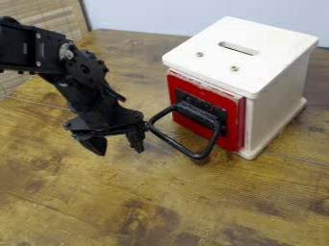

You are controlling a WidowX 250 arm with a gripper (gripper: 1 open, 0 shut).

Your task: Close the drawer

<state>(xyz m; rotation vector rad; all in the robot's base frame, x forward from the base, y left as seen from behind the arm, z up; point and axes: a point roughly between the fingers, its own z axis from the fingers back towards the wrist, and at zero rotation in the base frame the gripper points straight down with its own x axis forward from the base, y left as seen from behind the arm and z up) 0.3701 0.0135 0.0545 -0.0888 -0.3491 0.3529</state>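
Note:
The red drawer [209, 116] sits in the cream-white box [264, 67] with its red front panel almost flush with the box face. Its large black loop handle [180, 139] sticks out toward the left above the wooden table. My black gripper [112, 142] hangs just left of the handle, a short way apart from it, fingers pointing down. The fingers are spread and hold nothing.
The box has a slot on top [238, 47] and stands at the right of the wooden table [154, 211]. A woven panel [45, 13] stands at the back left corner. My arm [52, 58] reaches in from the left.

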